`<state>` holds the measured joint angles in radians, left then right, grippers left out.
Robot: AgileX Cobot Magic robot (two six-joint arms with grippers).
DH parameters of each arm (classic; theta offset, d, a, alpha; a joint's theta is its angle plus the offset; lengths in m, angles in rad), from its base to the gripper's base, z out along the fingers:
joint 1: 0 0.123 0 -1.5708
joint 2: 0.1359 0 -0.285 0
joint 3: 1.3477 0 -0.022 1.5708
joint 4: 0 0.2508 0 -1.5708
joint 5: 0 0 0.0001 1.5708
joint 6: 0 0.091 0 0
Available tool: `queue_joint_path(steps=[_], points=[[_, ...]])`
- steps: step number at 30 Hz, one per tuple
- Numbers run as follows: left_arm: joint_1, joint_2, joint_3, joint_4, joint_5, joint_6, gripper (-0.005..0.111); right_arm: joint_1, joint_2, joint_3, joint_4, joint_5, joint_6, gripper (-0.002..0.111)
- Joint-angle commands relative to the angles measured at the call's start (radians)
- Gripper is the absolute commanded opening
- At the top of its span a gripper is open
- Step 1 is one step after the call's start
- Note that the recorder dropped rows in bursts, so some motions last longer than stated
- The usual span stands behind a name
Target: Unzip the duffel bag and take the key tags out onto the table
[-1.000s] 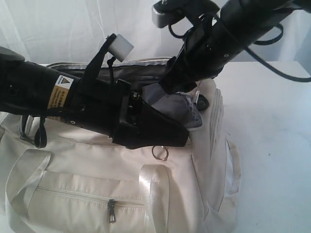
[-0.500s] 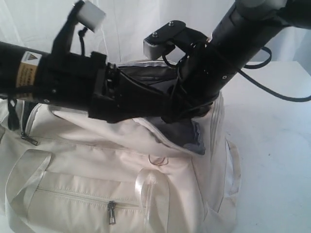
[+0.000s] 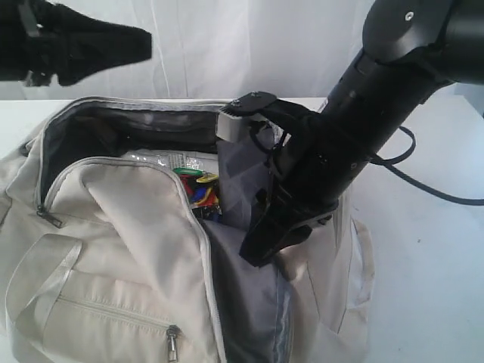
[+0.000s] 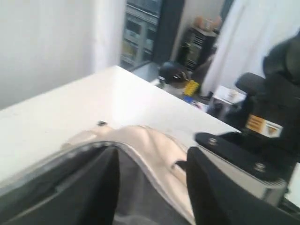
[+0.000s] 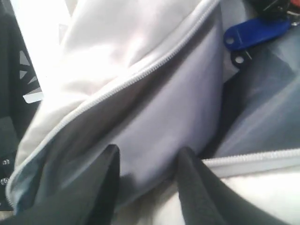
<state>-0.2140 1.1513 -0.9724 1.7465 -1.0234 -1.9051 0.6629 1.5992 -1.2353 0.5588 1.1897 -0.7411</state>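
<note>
The cream duffel bag (image 3: 113, 249) lies unzipped on the white table (image 3: 431, 249), its dark lining showing. The key tags (image 3: 198, 189), red, blue, green and yellow, lie inside near the middle. My right gripper (image 3: 257, 253) points down into the bag's right end. Its jaws are apart and straddle a grey lining flap (image 5: 154, 122) below the zipper edge of the bag (image 5: 117, 56). A blue key tag (image 5: 255, 33) lies beyond it. My left gripper (image 3: 144, 39) hangs high at the upper left, clear of the bag. It is open and empty (image 4: 150, 187) above the bag's rim (image 4: 154, 145).
A clear plastic packet (image 3: 162, 160) lies in the bag beside the tags. A zipper pull (image 3: 47, 218) hangs at the left end of the opening, another (image 3: 174, 344) on the front pocket. A black cable (image 3: 431, 189) trails over the table at right. A white curtain hangs behind.
My left arm has lifted off the bag to the upper left. The top flap has fallen open, so the key tags show. My right gripper has dropped to the lining with narrower jaws.
</note>
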Motion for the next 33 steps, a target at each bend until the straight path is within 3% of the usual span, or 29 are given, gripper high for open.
queue_joint_path(steps=[1, 7, 11, 14, 20, 23, 28, 30, 33], points=[[0.102, -0.071, 0.005, -0.002, 0.029, -0.006, 0.050, 0.004, -0.005, 0.004, 0.026, 0.031, -0.015, 0.038], [0.223, -0.143, 0.005, -0.002, 0.023, -0.036, 0.050, 0.004, -0.023, 0.000, 0.026, 0.031, -0.025, 0.038], [0.286, -0.188, 0.005, -0.002, 0.023, -0.077, 0.048, 0.004, -0.050, 0.000, 0.074, -0.225, -0.025, 0.038], [0.334, -0.223, 0.005, -0.002, 0.002, -0.088, 0.036, 0.004, -0.050, -0.002, 0.126, -0.408, -0.025, 0.038], [0.417, -0.282, 0.005, -0.002, -0.001, -0.102, 0.013, 0.004, -0.050, -0.002, 0.259, -0.501, -0.107, 0.038], [0.476, -0.314, 0.005, -0.002, -0.001, -0.136, 0.011, 0.004, -0.050, -0.002, 0.356, -0.529, -0.226, 0.038], [0.526, -0.342, 0.005, -0.002, 0.010, -0.172, 0.011, 0.004, -0.013, -0.002, 0.350, -0.717, -0.247, 0.038], [0.571, -0.361, 0.009, -0.002, 0.055, -0.184, 0.011, 0.004, 0.055, -0.002, 0.350, -0.729, -0.247, 0.029], [0.586, -0.361, 0.069, -0.002, 0.088, -0.178, 0.011, 0.021, 0.147, -0.002, 0.350, -0.710, -0.249, 0.020]])
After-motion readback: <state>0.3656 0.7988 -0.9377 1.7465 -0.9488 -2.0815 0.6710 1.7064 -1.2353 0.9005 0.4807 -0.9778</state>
